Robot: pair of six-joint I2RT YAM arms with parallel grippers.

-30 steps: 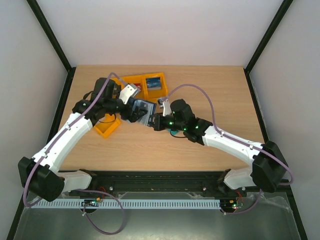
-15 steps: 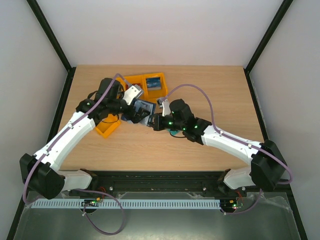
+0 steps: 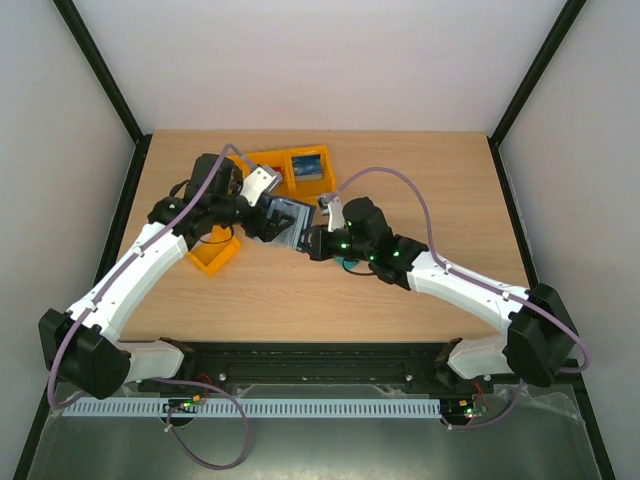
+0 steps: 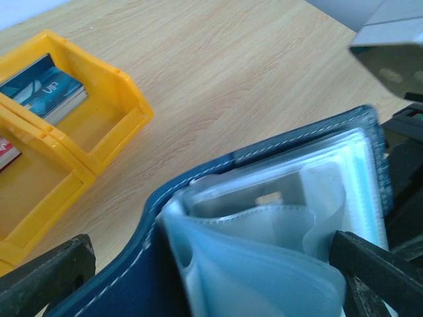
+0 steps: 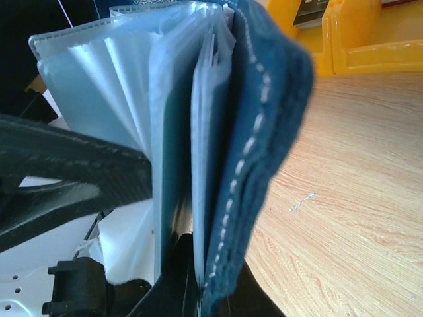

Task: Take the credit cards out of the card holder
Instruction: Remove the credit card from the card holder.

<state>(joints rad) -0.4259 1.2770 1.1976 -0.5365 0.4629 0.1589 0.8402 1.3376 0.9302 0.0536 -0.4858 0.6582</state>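
Observation:
The card holder (image 3: 289, 222) is a navy booklet with clear sleeves, held off the table between the two arms. My right gripper (image 3: 314, 242) is shut on its navy cover and some sleeves, seen edge-on in the right wrist view (image 5: 254, 132), with the gripper (image 5: 201, 290) at the bottom. My left gripper (image 3: 262, 224) is open; its fingers (image 4: 46, 277) stand wide on either side of the fanned sleeves (image 4: 264, 251). Credit cards lie in the orange bin (image 3: 308, 168); a blue one (image 4: 46, 92) shows there. Any card inside the sleeves is unclear.
A second orange bin (image 3: 215, 255) sits under the left arm, and another (image 3: 262, 160) stands beside the card bin. A teal-green card (image 3: 350, 265) peeks out under the right arm. The table's back edge is just behind the bins.
The left gripper and the card holder shifted slightly back and forth near the bins. The right gripper keeps its hold and has barely moved.

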